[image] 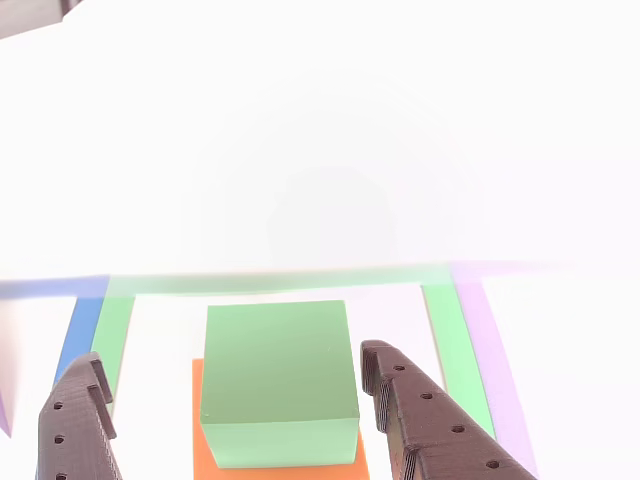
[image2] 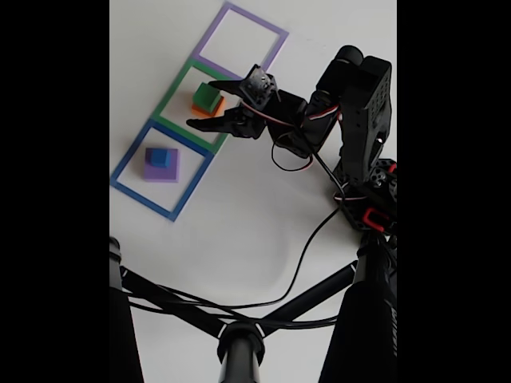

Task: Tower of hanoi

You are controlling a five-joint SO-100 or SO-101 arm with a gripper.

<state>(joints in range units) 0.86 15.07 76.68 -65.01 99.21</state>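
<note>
- Green, plain and square, the small block (image: 279, 380) I am after sits on a wider, flat orange block (image: 200, 440), the pair stacked inside the green tape-outlined square (image2: 172, 94) on the white surface (image2: 255, 231).
- My dark two-finger claw (image: 235, 385) is spread wide and grips nothing; in the other view one finger (image: 75, 420) stands left of the green block and the other (image: 420, 410) right of it, with a gap on both sides.
- So the block lies straight ahead, between the fingers and level with their tips; its faces look squared to them.
- In the fixed view a small blue cube (image2: 160, 156) rests on a wider purple block (image2: 162, 167) in the blue tape-outlined square (image2: 128, 163), well apart from the claw.
- I judge the next move needs only a squeeze.
</note>
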